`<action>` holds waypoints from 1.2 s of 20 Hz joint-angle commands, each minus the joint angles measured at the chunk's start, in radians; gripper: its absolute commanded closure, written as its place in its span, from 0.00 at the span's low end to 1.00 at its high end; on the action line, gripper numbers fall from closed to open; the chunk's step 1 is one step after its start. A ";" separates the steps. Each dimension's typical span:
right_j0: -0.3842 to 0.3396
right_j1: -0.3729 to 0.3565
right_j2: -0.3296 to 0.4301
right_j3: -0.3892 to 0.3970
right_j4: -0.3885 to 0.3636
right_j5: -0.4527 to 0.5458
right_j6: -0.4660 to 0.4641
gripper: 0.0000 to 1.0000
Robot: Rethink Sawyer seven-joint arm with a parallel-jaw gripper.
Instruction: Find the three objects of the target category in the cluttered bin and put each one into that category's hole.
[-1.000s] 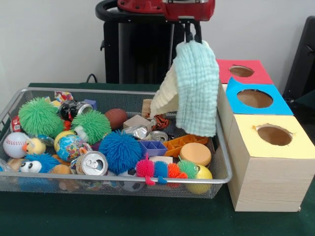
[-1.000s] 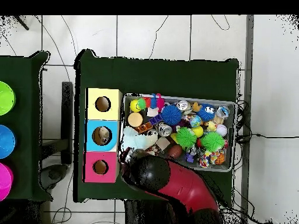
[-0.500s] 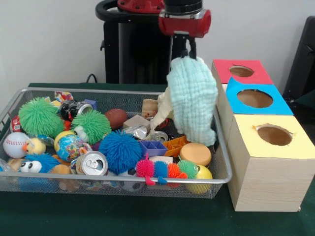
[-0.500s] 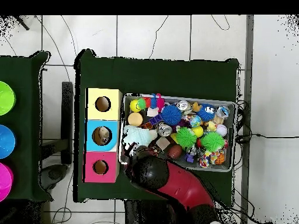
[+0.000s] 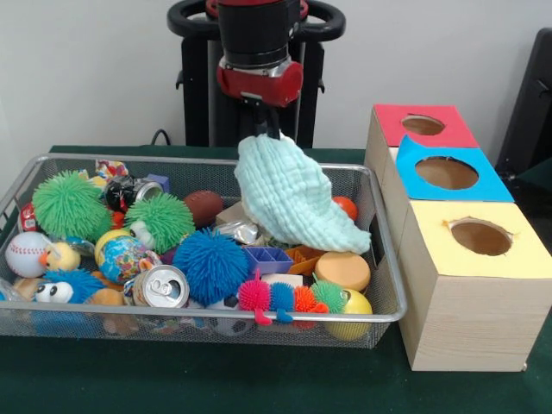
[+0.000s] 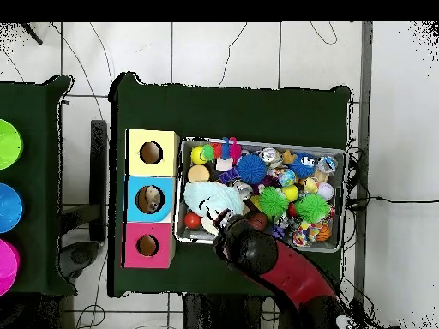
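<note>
1. The jaws (image 5: pixel 266 129) are pinched shut on the top edge of a cloth (image 5: pixel 291 200), which hangs from them over the bin (image 5: pixel 390 285).
2. The cloth is pale mint green, with a soft, ribbed or quilted weave. It drapes in a rounded fold that slopes from the jaws down toward the box side of the bin.
3. Its lower end rests on or just above the clutter, near an orange scoop-like piece (image 5: pixel 304 255) and a round orange sponge (image 5: pixel 342 269); whether it touches them cannot be told.
4. From overhead, the cloth (image 6: pixel 212 198) lies spread over the bin's end nearest the box (image 6: pixel 130 200), with the arm (image 6: pixel 273 270) reaching in beside it.
5. The box stands just beside the bin on the green desk (image 5: pixel 259 379), with three round holes: red (image 5: pixel 423 125), blue (image 5: pixel 446 172) and yellow (image 5: pixel 480 236).
6. Overhead, something pale shows inside the blue hole (image 6: pixel 151 199).
7. The bin is wire mesh and crowded: green puff balls (image 5: pixel 69 205), a blue puff ball (image 5: pixel 211 264), a can (image 5: pixel 162 286), a baseball (image 5: pixel 28 254) and a small football (image 5: pixel 203 207).
</note>
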 commanded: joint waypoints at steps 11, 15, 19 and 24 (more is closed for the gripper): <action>-0.020 -0.115 -0.003 -0.036 -0.083 0.197 0.050 1.00; 0.020 -0.265 -0.101 -0.155 -0.158 0.570 0.028 1.00; 0.016 -0.317 -0.103 -0.208 -0.196 0.732 0.035 1.00; -0.016 -0.350 -0.088 -0.240 -0.223 0.832 0.011 1.00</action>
